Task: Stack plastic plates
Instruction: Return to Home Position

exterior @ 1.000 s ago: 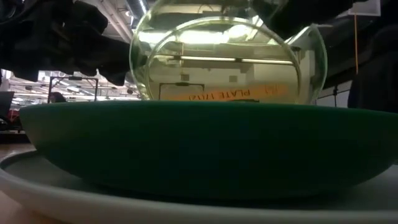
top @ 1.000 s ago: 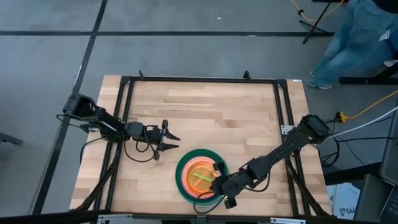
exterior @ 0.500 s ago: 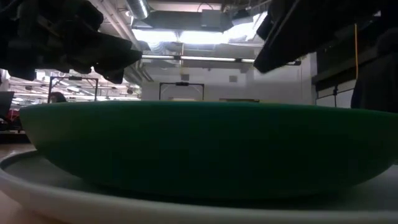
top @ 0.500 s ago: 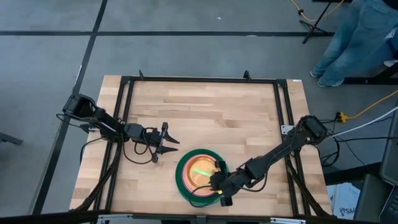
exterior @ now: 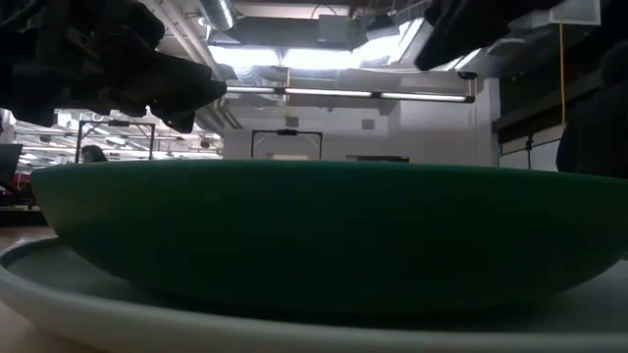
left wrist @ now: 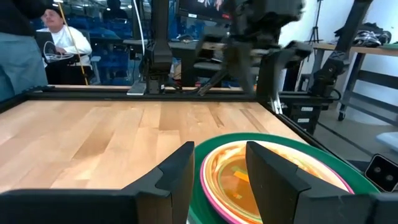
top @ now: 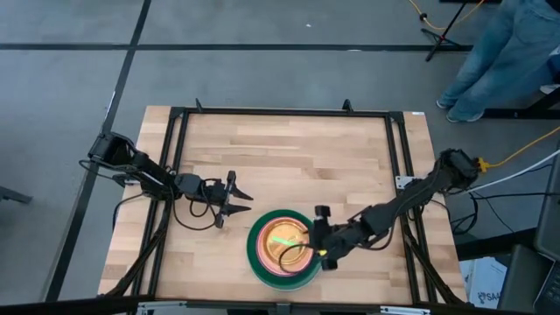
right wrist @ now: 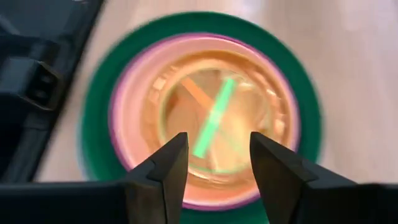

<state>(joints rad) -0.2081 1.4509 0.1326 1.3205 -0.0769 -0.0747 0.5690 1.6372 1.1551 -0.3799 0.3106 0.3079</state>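
Note:
The plastic plates form one stack [top: 282, 248] near the table's near edge. A dark green plate [exterior: 324, 235] sits on a pale large one [exterior: 88, 309]. Inside it, the right wrist view shows pink [right wrist: 127, 93] and orange [right wrist: 155, 102] plates and a translucent lime one with a green strip [right wrist: 214, 118] on top. My right gripper [top: 313, 238] hovers open over the stack's right side, the stack showing between its fingers [right wrist: 214, 163]. My left gripper [top: 249, 200] waits open, left of the stack and slightly toward the far edge, its fingers pointing at it [left wrist: 221, 177].
Black frame rails [top: 280, 112] run around the wooden table top. Bare wood [top: 289, 157] lies beyond the stack toward the far edge. A person's legs [top: 499, 52] stand on the floor past the far right corner, and another person [left wrist: 59, 37] sits beyond the table.
My right gripper has opened and let go of the translucent lime plate, which it held tilted up above the green rim. That plate has dropped flat onto the stack. The gripper has then risen and drawn back toward the table's right and far edges.

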